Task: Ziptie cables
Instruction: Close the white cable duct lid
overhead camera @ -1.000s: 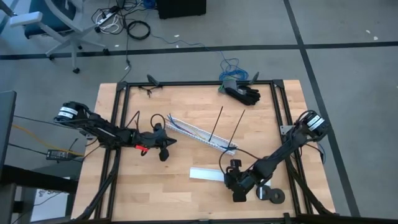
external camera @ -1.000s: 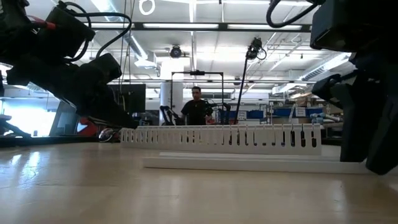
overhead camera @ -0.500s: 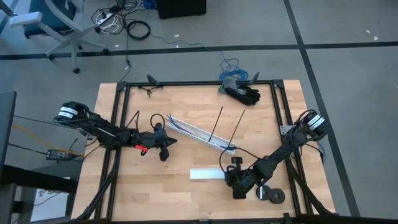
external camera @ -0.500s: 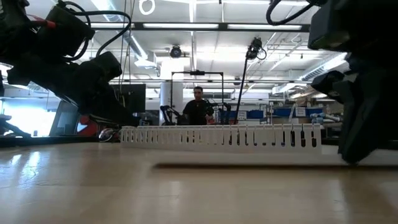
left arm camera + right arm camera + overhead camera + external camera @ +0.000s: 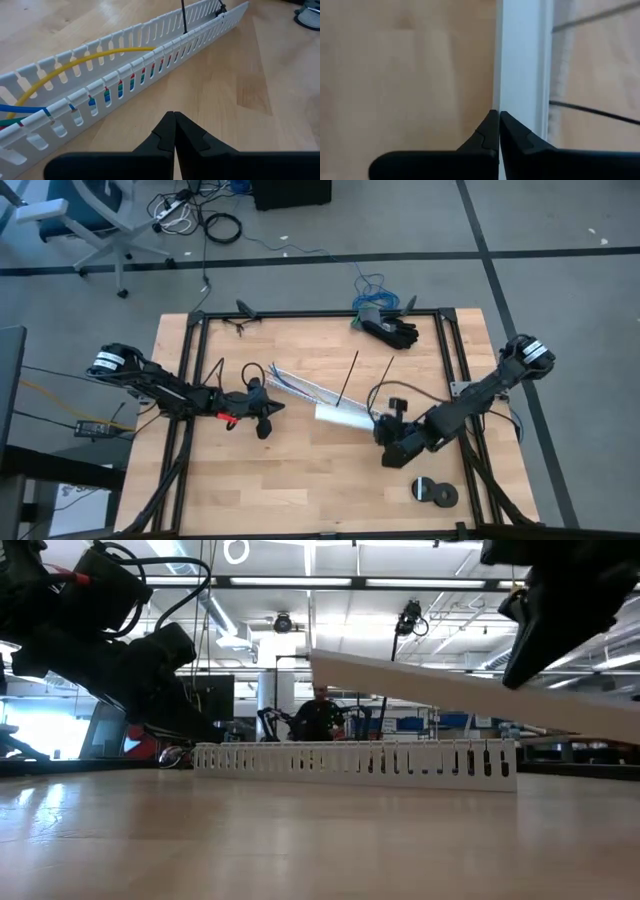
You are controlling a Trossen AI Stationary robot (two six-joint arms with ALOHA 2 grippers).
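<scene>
- Right gripper (image 5: 384,427): fingers pressed together on the edge of a flat white cover strip (image 5: 343,415), held in the air, tilted, above the wooden table (image 5: 300,480).
- Just beyond the strip's far end: white slotted channel (image 5: 310,392), with the cables (image 5: 75,62) lying inside, yellow, blue, green.
- Two zipties (image 5: 347,380) leaning out of the channel, close to this gripper.
- Left gripper (image 5: 268,408): closed, empty, just beside the channel's other end.

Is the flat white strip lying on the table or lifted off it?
Lifted. In the low view the white strip slants in the air above the slotted channel, held partway along by the shut right gripper.
</scene>
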